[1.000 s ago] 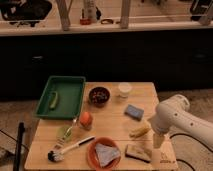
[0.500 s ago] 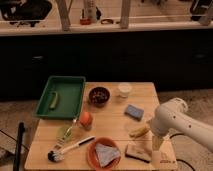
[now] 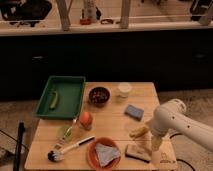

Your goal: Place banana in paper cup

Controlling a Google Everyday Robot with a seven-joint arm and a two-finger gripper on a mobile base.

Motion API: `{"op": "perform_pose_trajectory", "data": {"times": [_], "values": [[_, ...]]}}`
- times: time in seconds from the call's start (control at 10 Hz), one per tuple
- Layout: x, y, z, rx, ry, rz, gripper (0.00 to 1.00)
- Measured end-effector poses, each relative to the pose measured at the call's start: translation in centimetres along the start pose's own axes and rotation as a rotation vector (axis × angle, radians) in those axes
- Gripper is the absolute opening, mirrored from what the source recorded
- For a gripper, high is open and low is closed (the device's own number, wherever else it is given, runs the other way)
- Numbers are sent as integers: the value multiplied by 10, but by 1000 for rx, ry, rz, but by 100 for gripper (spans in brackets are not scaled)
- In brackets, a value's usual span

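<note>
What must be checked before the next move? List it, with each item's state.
1. Banana in view on the table, near right: ok.
2. Pincer low beside the banana's right end; hold on it: not yet.
3. Paper cup upright at the far edge: ok.
4. Cup empty: cannot tell.
5. Straight low path to the cup: not ok, blue sponge lies between; probably lift over it.

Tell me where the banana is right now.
In the camera view, the banana lies toward the right of the table, just in front of the blue sponge, with the gripper close on its right.
</note>
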Motion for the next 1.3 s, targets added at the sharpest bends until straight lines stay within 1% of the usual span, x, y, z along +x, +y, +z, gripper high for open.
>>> {"op": "perform_pose_trajectory", "data": {"times": [0.1,0.2,0.4,0.6,0.8,1.0,1.1,1.2,1.3], "values": [[-1,0,1,-2,-1,-4,80],[-4,-1,2,2,-5,-23,80],[-8,-7,-5,16,-14,-95,80],[-11,-13,-4,20,-26,-143,80],[-14,-19,2,17,-36,-195,80],[-10,-22,11,16,-35,-216,78],[-9,-26,19,15,-38,-228,70],[-8,-30,27,11,-38,-244,58],[-7,-33,31,8,-41,-252,49]]}}
